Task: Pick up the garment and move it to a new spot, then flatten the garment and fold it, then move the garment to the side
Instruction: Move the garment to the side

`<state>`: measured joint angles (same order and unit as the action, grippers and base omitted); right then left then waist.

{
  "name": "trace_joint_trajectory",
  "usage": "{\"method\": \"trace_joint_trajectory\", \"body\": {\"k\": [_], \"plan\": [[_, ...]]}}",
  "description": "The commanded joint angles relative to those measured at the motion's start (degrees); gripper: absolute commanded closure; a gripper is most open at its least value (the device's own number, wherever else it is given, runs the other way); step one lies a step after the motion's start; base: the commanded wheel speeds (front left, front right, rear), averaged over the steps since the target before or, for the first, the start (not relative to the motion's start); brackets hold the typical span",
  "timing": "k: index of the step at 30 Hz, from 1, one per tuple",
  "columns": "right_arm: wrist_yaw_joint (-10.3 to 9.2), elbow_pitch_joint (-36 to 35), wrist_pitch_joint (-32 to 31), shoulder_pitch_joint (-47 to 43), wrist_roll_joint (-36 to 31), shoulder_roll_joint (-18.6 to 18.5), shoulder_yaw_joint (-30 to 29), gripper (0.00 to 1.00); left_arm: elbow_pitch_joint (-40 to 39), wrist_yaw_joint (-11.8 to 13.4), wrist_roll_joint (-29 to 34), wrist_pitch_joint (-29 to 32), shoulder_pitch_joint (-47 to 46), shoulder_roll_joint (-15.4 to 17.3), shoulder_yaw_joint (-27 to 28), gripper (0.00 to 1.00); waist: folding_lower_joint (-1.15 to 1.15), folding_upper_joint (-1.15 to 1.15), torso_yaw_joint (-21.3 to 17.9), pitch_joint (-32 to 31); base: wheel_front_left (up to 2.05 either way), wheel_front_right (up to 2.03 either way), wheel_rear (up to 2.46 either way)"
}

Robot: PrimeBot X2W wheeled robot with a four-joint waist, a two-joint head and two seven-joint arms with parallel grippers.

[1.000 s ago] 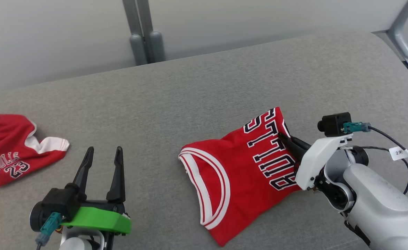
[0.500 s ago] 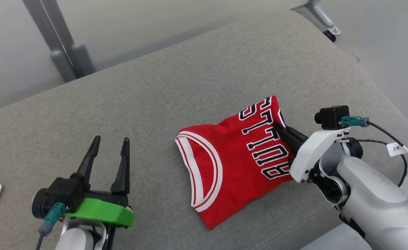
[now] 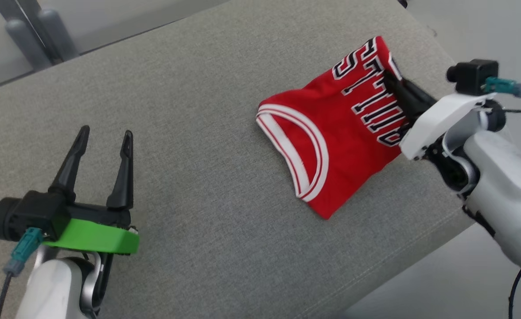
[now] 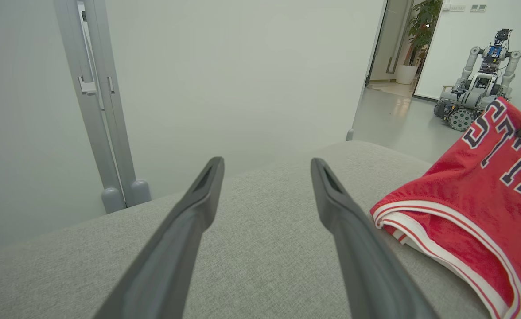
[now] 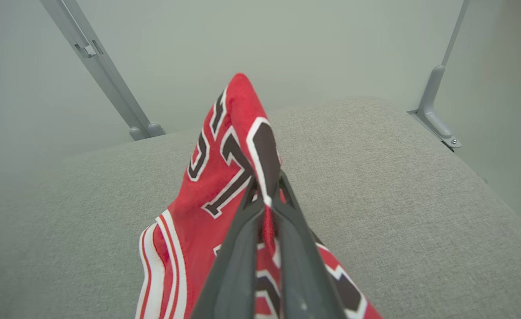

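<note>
Swinging rightward, the head camera is shifting the whole scene, and the red jersey [image 3: 340,133] is now lying closer to the right edge of the grey cushion [image 3: 189,133] than half a second ago. That cushion is spreading across most of the head view, with its right edge and near corner showing. On its far right part the jersey is resting folded, its white-trimmed neckline facing the left arm and its black lettering running up towards the right arm. One lettered edge is rising off the cushion in a peak. The right gripper [image 3: 390,80] is pinching that raised edge, its two dark fingers [image 5: 243,248] pressing almost together with red cloth between them. The left gripper [image 3: 105,133] is hovering over bare cushion well apart from the jersey, its fingers spread wide and gripping nothing.
</note>
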<state>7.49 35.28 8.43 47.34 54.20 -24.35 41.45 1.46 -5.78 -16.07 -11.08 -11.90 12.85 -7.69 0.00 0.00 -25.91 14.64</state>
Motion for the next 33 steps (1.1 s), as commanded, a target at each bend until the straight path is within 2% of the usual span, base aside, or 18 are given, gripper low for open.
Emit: {"method": "trace_joint_trajectory", "body": {"k": [1,7,13,18,19,20,21,22,28,30,33], "plan": [[0.01,1.02,0.98,2.37,0.60,-1.28,-0.48,1.00,-1.10,0.30,0.74,0.55,-1.65,1.19,0.55,0.00,0.00,0.00,3.60,7.21,0.00,0.00,0.00],[0.01,5.44,2.49,7.42,2.34,-6.47,-1.80,1.00,-4.56,0.21,0.88,2.30,-4.07,3.46,1.27,0.00,0.00,0.00,6.80,13.10,0.00,0.00,0.00],[0.01,12.19,2.98,9.95,3.76,-11.91,-3.44,1.00,-6.66,0.34,0.95,2.98,-5.73,4.36,1.35,0.00,0.00,0.00,9.97,16.75,0.00,0.00,0.00],[0.01,17.89,4.06,11.83,3.89,-13.75,-4.71,1.00,-7.63,0.55,0.69,3.26,-6.09,4.91,1.48,0.00,0.00,0.00,11.68,18.43,0.00,0.00,0.00],[0.01,19.35,4.34,12.22,3.69,-13.56,-4.90,0.73,-7.68,0.63,0.63,3.27,-6.06,5.03,1.52,0.00,0.00,0.00,11.93,18.60,0.00,0.00,0.00],[0.01,20.73,4.47,12.61,3.43,-13.44,-5.06,0.34,-7.68,0.65,0.58,3.28,-6.09,5.13,1.52,0.00,0.00,0.00,12.13,18.72,0.00,0.00,0.00],[0.01,22.67,4.63,13.21,3.14,-13.34,-5.24,0.11,-7.68,0.67,0.50,3.23,-6.22,5.17,1.48,0.00,0.00,0.00,12.37,18.82,0.00,0.00,0.00],[0.01,24.21,4.86,13.75,2.74,-13.30,-5.38,0.00,-7.66,0.71,0.43,3.12,-6.35,5.10,1.41,0.00,0.00,0.00,12.59,18.84,0.00,0.00,0.00],[0.01,33.78,6.51,17.14,-2.02,-12.32,-5.77,0.00,-6.00,1.05,-0.29,1.35,-5.97,3.88,1.03,0.00,0.00,0.00,14.16,16.30,0.00,0.00,0.00],[0.01,34.41,6.74,17.53,-3.44,-11.94,-5.94,0.00,-4.94,1.16,-0.41,0.56,-5.36,3.33,0.85,0.00,0.00,0.00,14.66,14.48,0.00,0.00,0.00],[0.01,31.66,6.76,17.51,-6.22,-11.77,-7.29,0.00,-3.23,1.59,-0.81,-0.70,-4.02,2.53,0.99,0.00,0.00,0.00,15.44,10.61,0.00,0.00,0.00]]}}
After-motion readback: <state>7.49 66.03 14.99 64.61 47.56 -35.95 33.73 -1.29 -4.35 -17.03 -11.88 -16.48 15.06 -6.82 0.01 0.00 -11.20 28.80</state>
